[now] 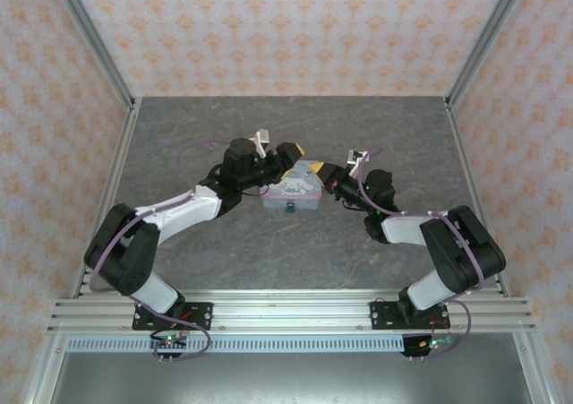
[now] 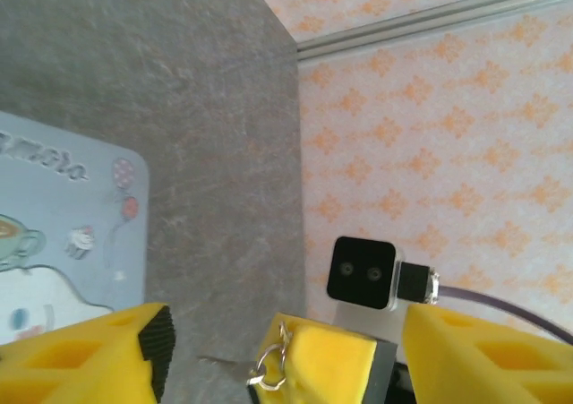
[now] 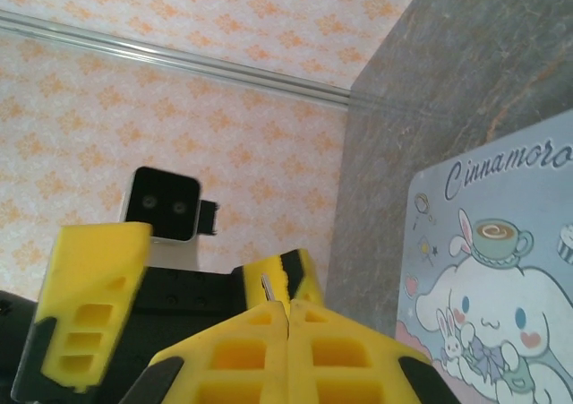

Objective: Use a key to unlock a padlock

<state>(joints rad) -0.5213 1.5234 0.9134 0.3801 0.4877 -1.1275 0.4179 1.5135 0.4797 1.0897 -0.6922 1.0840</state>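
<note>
A grey, stone-patterned counter (image 1: 224,252) carries a pastel-blue rectangular tin printed with a white long-eared cartoon figure (image 1: 292,192). The tin lies flat near the middle, and both arms reach in over it, one from each side. The small dark blue-green padlock (image 1: 290,209) sits at the tin's near side, right against it. From above I cannot tell whether it hangs from the tin or only lies beside it.

The left gripper (image 1: 298,159) hovers over the far left part of the tin with its jaws spread wide and nothing between them that they grip. In the left wrist view its two yellow foam fingers (image 2: 81,355) stand well apart along the bottom edge, with a rounded corner of the tin beside the left one.

The right gripper (image 3: 288,313) has its jaws pressed fully together on the thin silvery-grey metal key (image 3: 268,287), a sliver of which pokes out above the closed tips. In the left wrist view those closed yellow tips sit in the gap between the open left fingers, and a small wire ring (image 2: 267,368) hangs at their edge. Whether the two grippers touch each other I cannot tell. The key is in the air above the counter, well apart from the padlock.
</note>
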